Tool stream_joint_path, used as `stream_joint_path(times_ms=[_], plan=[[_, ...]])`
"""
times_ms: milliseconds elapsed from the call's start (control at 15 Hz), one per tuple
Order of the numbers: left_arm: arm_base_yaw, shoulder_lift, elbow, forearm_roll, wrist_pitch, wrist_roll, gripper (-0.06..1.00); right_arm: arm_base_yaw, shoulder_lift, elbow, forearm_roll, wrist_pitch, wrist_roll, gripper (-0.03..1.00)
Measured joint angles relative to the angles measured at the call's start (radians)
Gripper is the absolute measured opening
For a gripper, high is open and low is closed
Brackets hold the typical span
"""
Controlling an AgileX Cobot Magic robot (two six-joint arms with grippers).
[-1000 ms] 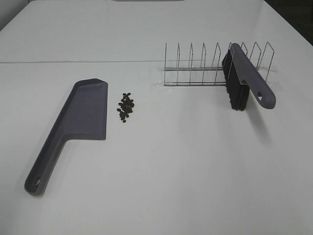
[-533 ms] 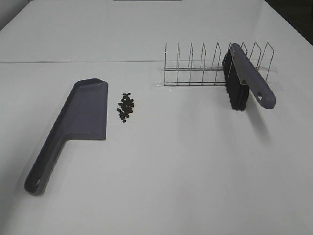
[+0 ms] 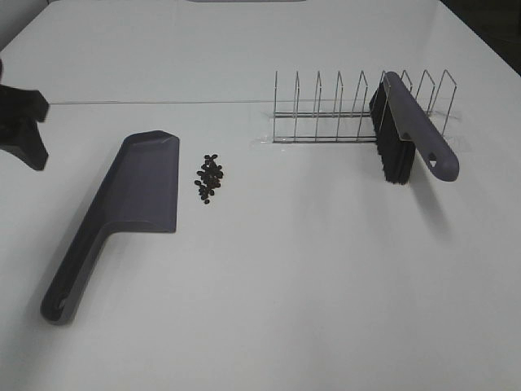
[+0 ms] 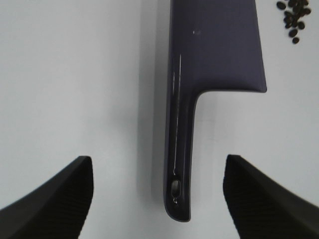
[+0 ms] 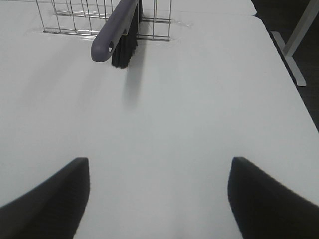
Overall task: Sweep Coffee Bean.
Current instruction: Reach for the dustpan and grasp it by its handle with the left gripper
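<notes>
A small cluster of coffee beans [image 3: 211,179] lies on the white table, just right of a grey-purple dustpan [image 3: 130,204] lying flat. In the left wrist view my left gripper [image 4: 157,158] hangs open above the dustpan's handle [image 4: 179,164], one finger [image 4: 60,194] on each side and apart from it; the beans [image 4: 295,17] sit beside the pan's blade. A black part of the left arm [image 3: 20,122] shows at the left edge. A brush [image 3: 407,130] with black bristles leans in a wire rack. My right gripper [image 5: 159,159] is open, empty, well short of the brush [image 5: 117,32].
The wire rack [image 3: 326,106] stands at the back right on a clear base, with upright prongs around the brush. In the right wrist view the table's right edge [image 5: 279,64] drops to a dark floor with a white table leg [image 5: 294,45].
A black part of the left arm has come into the exterior view at its left edge. Beans, dustpan and brush have not moved.
</notes>
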Motion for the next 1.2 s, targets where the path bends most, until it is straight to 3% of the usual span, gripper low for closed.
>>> stream_joint_path(times_ms=[400, 1200], plan=[[-0.121, 0.194, -0.001, 0.054, 0.014, -0.112, 0.69, 0.000, 0.000, 0.000, 0.000, 0.000, 0.000, 0.75], [-0.128, 0.354, -0.001, 0.069, -0.086, -0.136, 0.69, 0.000, 0.000, 0.000, -0.007, 0.000, 0.000, 0.75]])
